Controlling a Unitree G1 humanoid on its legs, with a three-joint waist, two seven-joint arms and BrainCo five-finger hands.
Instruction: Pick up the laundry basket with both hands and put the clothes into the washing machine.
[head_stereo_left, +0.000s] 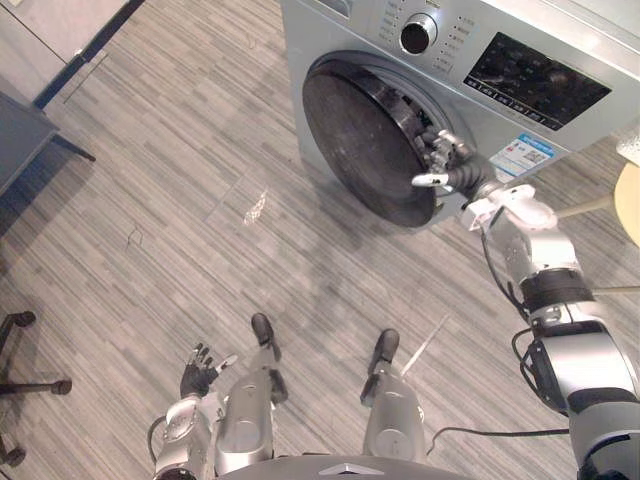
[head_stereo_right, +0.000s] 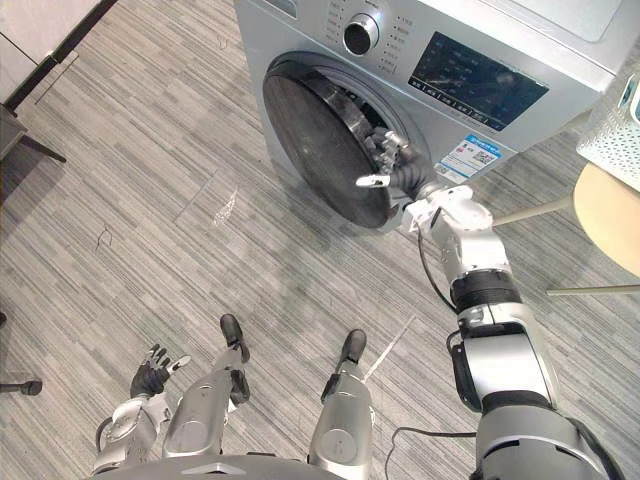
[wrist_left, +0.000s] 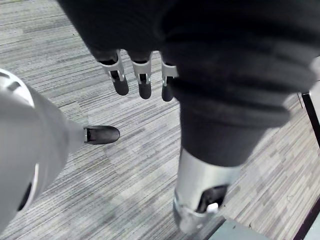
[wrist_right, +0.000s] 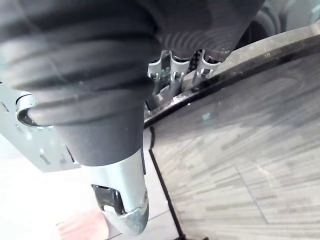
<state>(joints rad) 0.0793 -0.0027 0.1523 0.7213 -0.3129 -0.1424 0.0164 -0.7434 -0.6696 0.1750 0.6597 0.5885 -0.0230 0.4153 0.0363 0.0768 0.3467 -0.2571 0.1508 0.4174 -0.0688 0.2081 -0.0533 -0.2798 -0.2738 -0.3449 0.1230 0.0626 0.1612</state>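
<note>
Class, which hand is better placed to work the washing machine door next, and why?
Right. The right hand sits at the rim of the door; the left hand hangs open, low beside the robot, far from the washing machine.

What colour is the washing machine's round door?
The round door is glossy black; the left eye view shows it best.

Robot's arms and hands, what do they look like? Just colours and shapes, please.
The left arm and right arm are silver-grey, built of rounded shells. The right arm has black bands at its joints. On the left hand and right hand, a dark ribbed cover wraps the wrist and the back. The left hand has slim silver fingers with rounded dark tips.
</note>
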